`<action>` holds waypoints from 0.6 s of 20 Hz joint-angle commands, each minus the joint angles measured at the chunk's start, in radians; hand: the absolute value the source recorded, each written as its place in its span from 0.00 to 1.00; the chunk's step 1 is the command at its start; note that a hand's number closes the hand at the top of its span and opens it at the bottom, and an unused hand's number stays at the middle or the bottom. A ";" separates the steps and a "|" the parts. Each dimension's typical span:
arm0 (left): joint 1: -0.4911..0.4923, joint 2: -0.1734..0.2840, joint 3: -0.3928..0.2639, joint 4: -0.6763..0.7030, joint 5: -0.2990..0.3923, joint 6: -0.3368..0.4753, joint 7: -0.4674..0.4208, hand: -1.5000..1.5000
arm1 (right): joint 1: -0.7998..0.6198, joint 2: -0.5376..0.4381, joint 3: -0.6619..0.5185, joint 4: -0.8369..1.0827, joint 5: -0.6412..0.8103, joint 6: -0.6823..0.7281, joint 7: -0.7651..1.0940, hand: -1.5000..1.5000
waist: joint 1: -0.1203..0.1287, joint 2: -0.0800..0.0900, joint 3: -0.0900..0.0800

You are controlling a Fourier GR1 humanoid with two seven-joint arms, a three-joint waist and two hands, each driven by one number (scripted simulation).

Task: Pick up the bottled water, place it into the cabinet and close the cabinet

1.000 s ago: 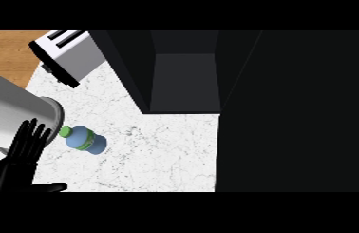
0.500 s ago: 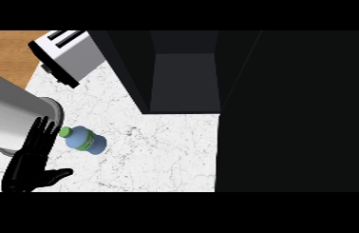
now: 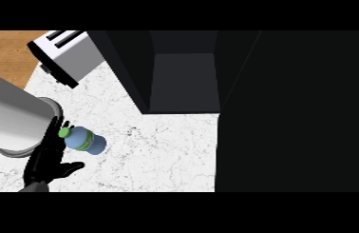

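The bottled water [image 3: 86, 140], pale blue with a green cap and green band, stands on the white marble counter [image 3: 154, 156] at the left. My left hand [image 3: 45, 161] is just left of it, fingers straight and pointing up beside the cap, thumb spread below the bottle; whether it touches the bottle I cannot tell. The dark cabinet [image 3: 184, 80] stands open behind the counter, its inside bare. Its door [image 3: 288, 113] fills the right side of the view. My right hand does not show.
A silver toaster [image 3: 67, 53] sits at the back left, against the cabinet's left wall. A large grey pot [image 3: 17, 118] stands at the left edge, just behind my left hand. Wooden floor [image 3: 17, 49] shows at the far left.
My left hand has slid up and right along the counter, coming close beside the bottle. The bottle has stayed where it was.
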 commanded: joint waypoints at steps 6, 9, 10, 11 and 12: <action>-0.137 0.008 -0.009 0.289 -0.047 -0.020 -0.191 0.00 | -0.008 -0.008 0.007 0.082 0.037 0.026 -0.089 0.00 | -0.002 0.001 0.000; -0.192 0.038 -0.001 0.387 -0.056 -0.050 -0.212 0.00 | 0.014 0.006 0.057 -0.013 0.023 -0.021 0.010 0.00 | -0.008 0.004 -0.002; -0.183 0.025 -0.011 0.402 -0.065 -0.059 -0.243 0.00 | 0.002 -0.010 0.035 0.001 0.021 -0.005 -0.006 0.00 | -0.007 0.004 -0.002; -0.208 0.060 -0.001 0.431 -0.060 -0.078 -0.221 0.00 | 0.001 -0.013 0.013 0.017 0.013 -0.005 -0.018 0.00 | -0.009 0.004 -0.002; -0.208 0.020 0.001 0.431 -0.059 -0.052 -0.257 0.00 | -0.003 -0.044 -0.031 0.029 -0.032 0.033 -0.031 0.00 | -0.012 0.005 -0.002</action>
